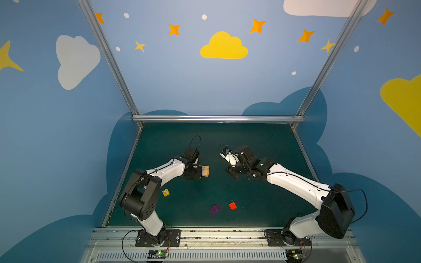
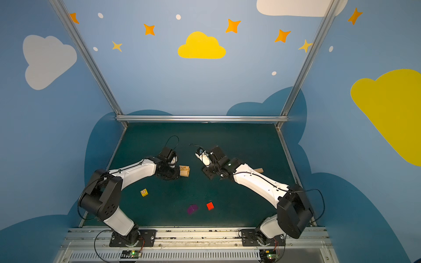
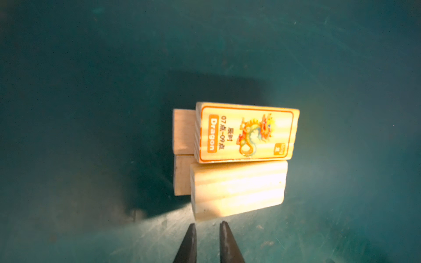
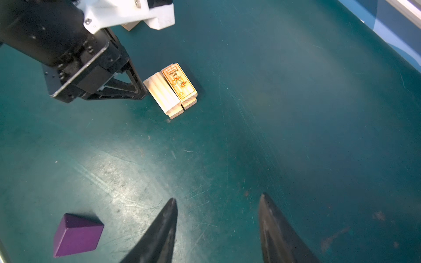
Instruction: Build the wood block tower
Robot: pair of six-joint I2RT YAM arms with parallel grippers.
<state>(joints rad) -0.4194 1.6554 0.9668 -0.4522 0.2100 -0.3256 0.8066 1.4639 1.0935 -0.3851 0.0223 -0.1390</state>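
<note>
the tower, two layers of planks on the counter, lay just ahead of the left pincer, whose nearly shut tips held nothing; its top planks ran crosswise to them. the right pincer hung open and empty, well apart, nearer the tower than the purple cube, likely its next pick. the red cube lay near that, the yellow cube by the left arm.

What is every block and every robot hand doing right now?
tower: two layers of planks, standing on the mat, not finished.
dragon plank: flat on the top layer, picture up.
yellow cube: loose on the mat.
purple cube: loose on the mat.
red cube: loose on the mat.
spare plank: lying partly hidden behind the right arm.
left gripper: shut, empty, tips beside the tower.
right gripper: open, empty.
</note>
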